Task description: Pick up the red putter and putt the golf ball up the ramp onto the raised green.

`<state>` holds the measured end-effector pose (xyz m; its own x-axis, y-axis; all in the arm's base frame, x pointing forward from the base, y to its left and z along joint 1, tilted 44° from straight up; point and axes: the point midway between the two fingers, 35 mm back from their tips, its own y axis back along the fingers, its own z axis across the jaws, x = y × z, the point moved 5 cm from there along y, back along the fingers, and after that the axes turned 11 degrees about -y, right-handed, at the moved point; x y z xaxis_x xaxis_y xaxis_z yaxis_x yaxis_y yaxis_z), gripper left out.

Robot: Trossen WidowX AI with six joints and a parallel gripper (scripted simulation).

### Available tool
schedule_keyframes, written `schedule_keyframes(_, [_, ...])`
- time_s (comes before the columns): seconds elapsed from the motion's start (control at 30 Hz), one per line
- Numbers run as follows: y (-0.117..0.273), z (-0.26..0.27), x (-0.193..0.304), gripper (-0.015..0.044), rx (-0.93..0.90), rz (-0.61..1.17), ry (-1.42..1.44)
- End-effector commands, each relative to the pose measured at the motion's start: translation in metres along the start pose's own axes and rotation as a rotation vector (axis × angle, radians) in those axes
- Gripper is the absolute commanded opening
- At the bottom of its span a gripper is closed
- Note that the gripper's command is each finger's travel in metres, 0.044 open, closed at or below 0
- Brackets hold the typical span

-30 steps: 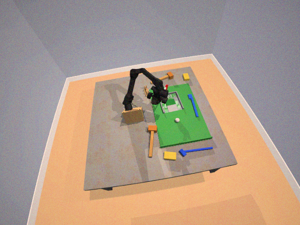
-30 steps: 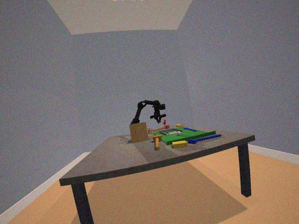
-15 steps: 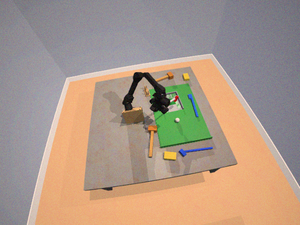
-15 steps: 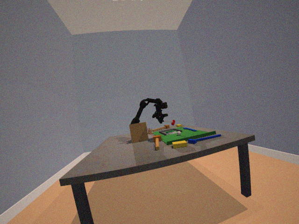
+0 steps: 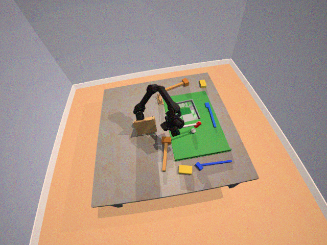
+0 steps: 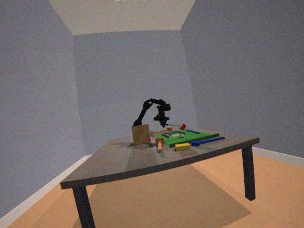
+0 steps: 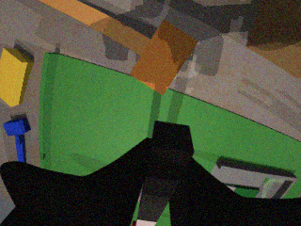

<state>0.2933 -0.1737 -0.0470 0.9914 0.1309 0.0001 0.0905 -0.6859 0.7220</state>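
My gripper is shut on the red putter, held above the left edge of the green mat. The putter's red head points right, on a pale shaft, and hangs in the air. A bit of pale shaft shows at the bottom of the wrist view. The white golf ball sits on the mat, just in front of the head as seen in the top view. The grey-framed area with a green patch and a pale slope lies behind the ball, partly hidden by the arm.
An orange mallet lies at the mat's left edge, another at the back. Blue clubs lie on the mat and before it. Yellow blocks lie front and back. A wooden board stands by the arm's base.
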Motion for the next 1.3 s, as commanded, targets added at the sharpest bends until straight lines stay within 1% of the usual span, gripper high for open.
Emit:
schedule_keyframes(0.0, [-0.001, 0.025, -0.008, 0.0000, -0.014, -0.001, -0.106])
schedule_keyframes(0.27, [-0.006, 0.029, -0.010, 0.0000, -0.015, -0.002, -0.124])
schedule_keyframes(0.53, [-0.041, 0.028, -0.010, 0.0000, -0.014, -0.002, -0.124])
schedule_keyframes(0.77, [-0.046, 0.029, -0.010, 0.0000, -0.014, -0.001, -0.124])
schedule_keyframes(1.27, [-0.070, 0.029, -0.010, 0.0000, -0.013, -0.001, -0.123])
